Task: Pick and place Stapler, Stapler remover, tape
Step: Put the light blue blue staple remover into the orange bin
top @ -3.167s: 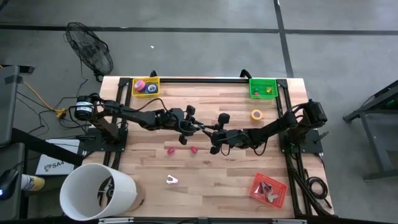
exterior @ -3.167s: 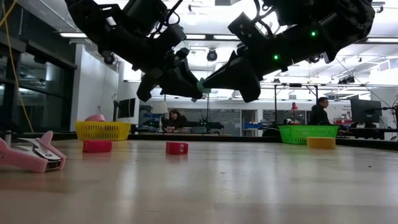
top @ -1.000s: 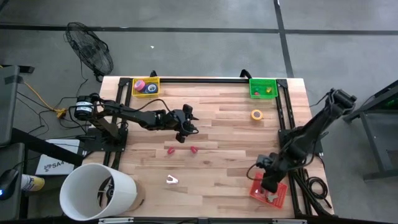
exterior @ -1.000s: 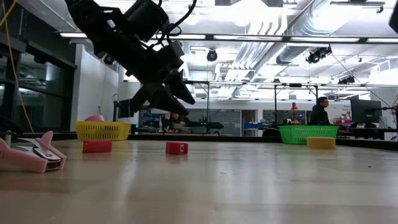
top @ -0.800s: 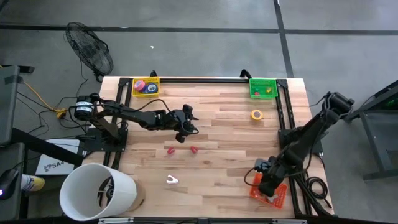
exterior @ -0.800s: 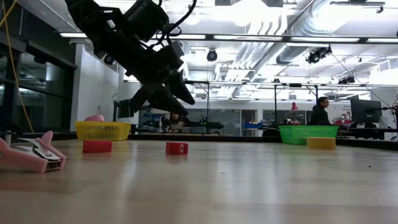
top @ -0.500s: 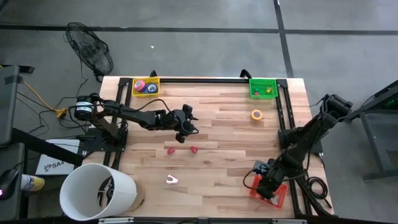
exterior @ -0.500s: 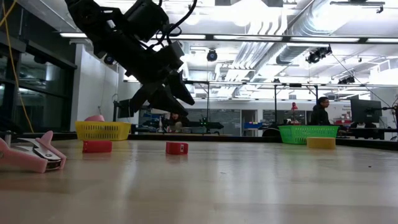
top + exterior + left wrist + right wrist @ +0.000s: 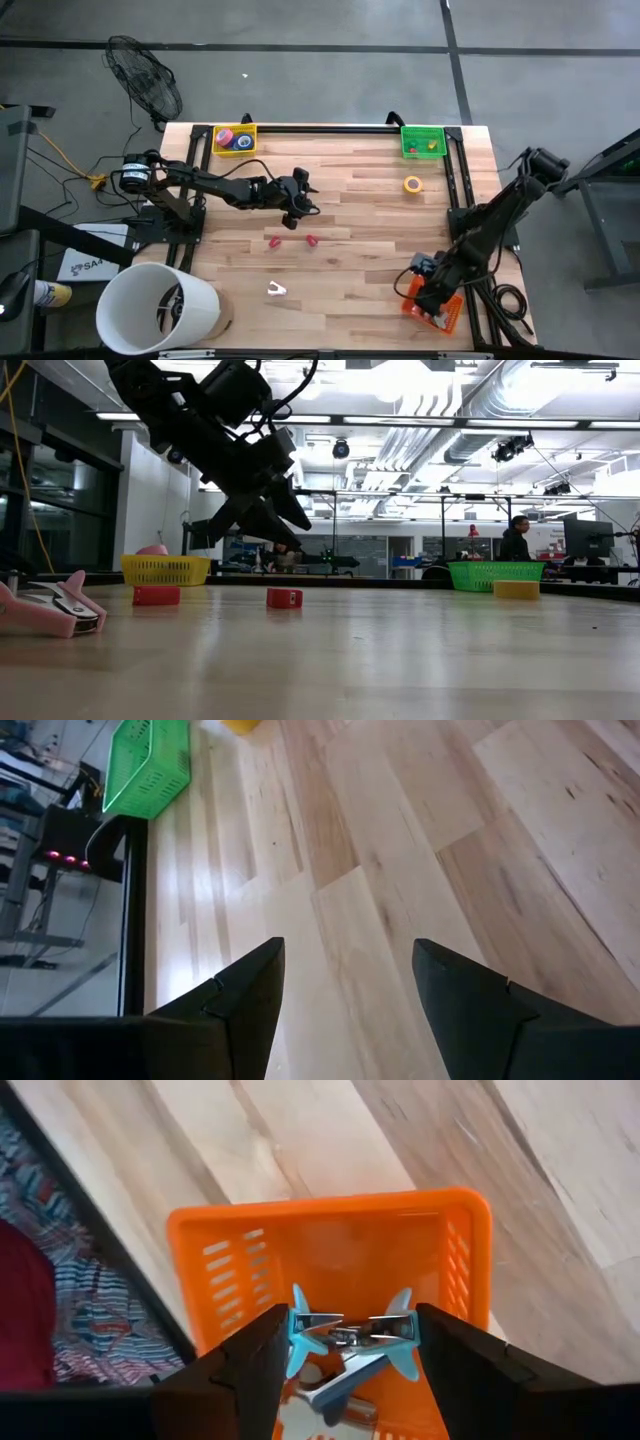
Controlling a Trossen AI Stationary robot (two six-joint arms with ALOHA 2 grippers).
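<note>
Right gripper [image 9: 350, 1342] above the orange basket [image 9: 210, 1260] at the table's near right corner, fingers apart, a blue staple remover [image 9: 352, 1330] held between them. Left gripper [image 9: 297, 203] hanging over mid-table, fingers spread and empty. Pink remover [image 9: 277, 289], two red pieces [image 9: 290, 241] and yellow tape [image 9: 413, 184] on the wood.
</note>
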